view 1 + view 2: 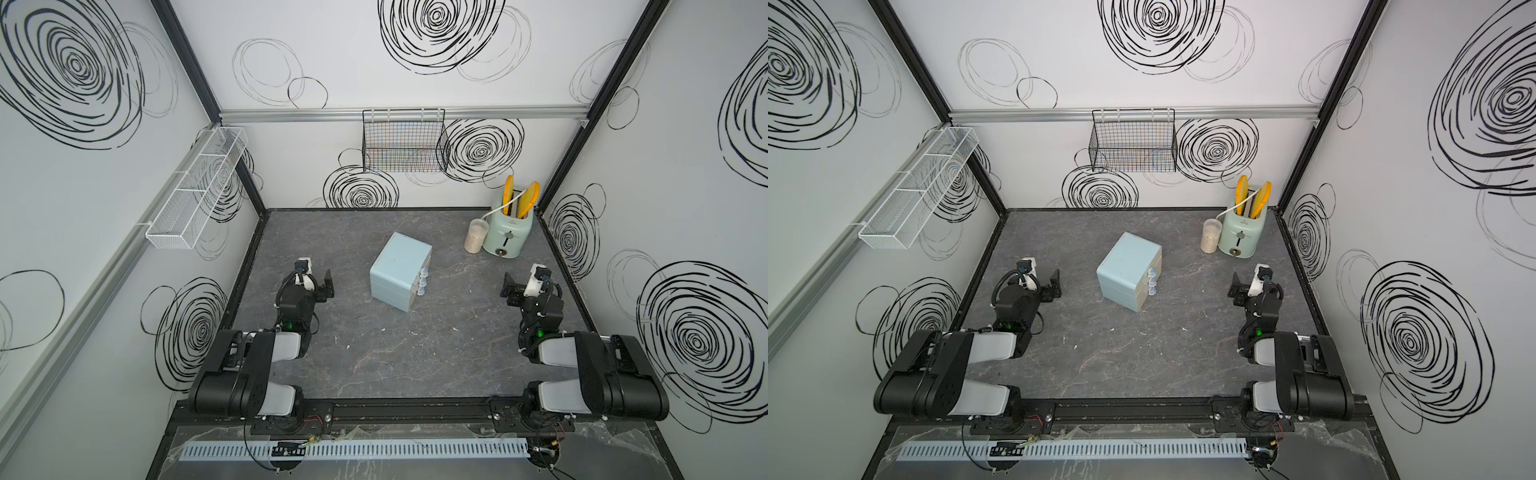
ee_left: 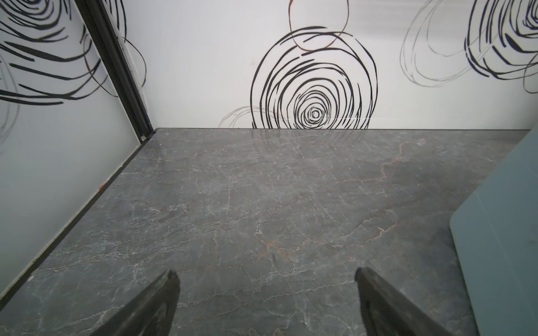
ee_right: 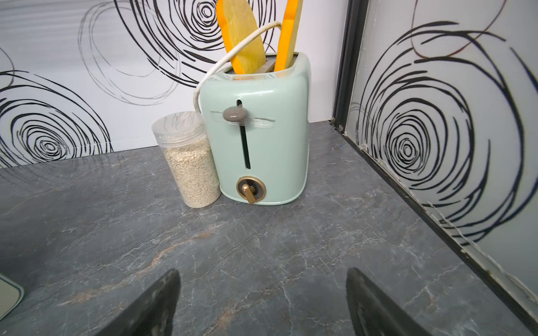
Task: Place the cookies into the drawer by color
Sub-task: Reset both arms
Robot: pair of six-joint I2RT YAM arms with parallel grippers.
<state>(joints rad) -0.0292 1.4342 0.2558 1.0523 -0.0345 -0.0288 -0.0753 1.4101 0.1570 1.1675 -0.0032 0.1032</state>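
The pale-blue three-drawer chest [image 1: 399, 276] stands mid-frame on the dark marbled tabletop [image 1: 374, 357], every drawer closed. Its round knobs [image 1: 423, 283] face the lower right, so your right gripper [image 1: 510, 286] is nearer them than your left gripper [image 1: 325, 286]. Both arms sit folded low at either side, jaws spread wide and holding nothing, and you'll find no wrapped cookies in any view.

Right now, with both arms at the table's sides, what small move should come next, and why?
Probably none, just hold: no cookies show on the table, the drawer chest looks fully shut, and the left gripper and right gripper stand open and empty. The sorting looks finished.
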